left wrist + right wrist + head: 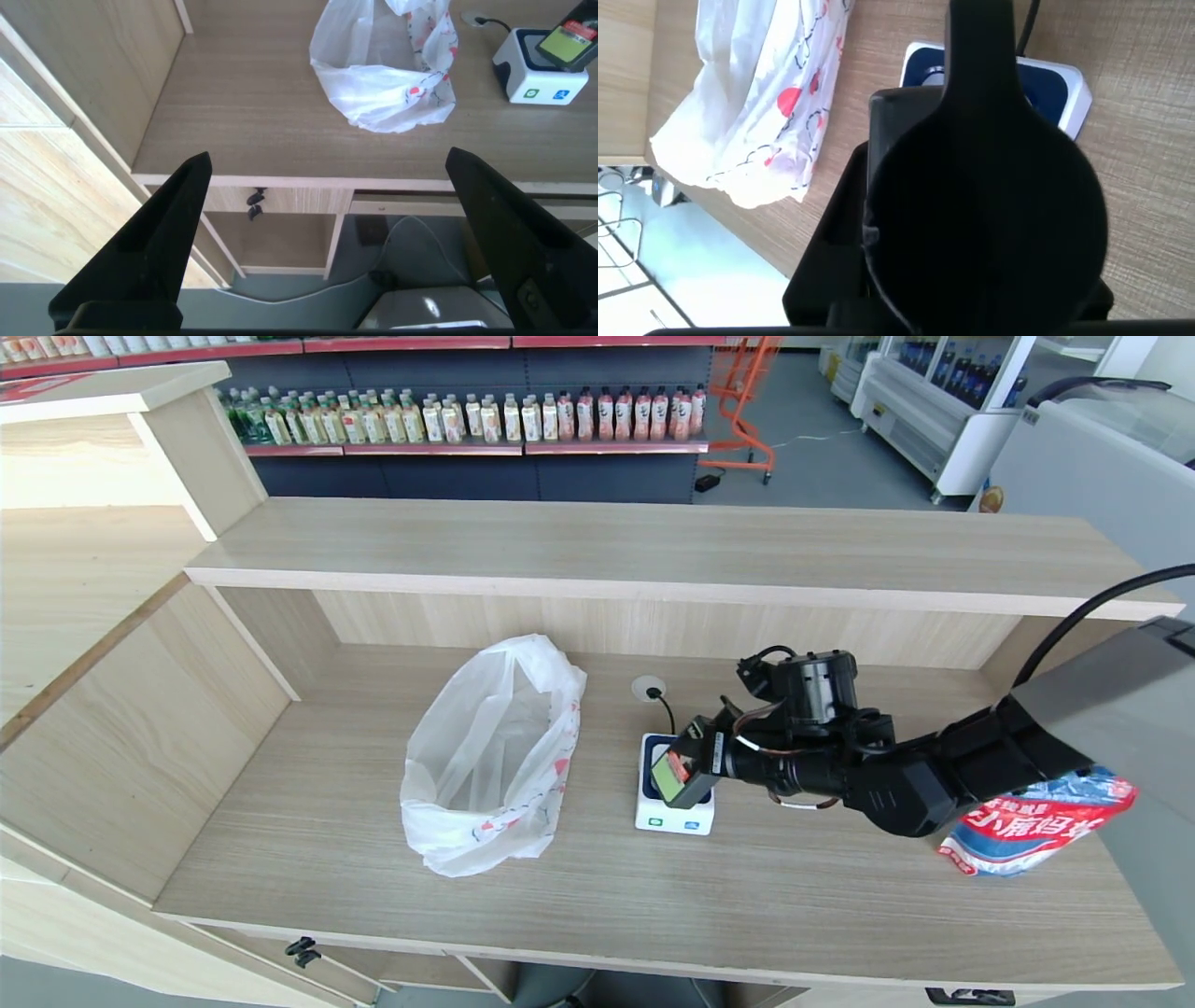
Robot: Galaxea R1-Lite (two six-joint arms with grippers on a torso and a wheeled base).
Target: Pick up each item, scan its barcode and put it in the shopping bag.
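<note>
Over the scanner [674,814] near the middle of the surface [653,905], a small green-faced pack [668,777] hung pinched in the right end effector [686,767]. Its code side was hidden and perhaps faced down. Scanning seemed the step in hand. The next move called for a carry to the open shopping bag [485,756] just beside. The left end effector [329,168] hung spread off the near edge.

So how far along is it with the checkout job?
Early on, it seems. Nothing can be made out inside the white shopping bag yet. The right gripper holds a small green box over the scanner, so that item is at the scanning step. Left: bagging it, then the blue and red snack packet at the right end of the counter.
</note>
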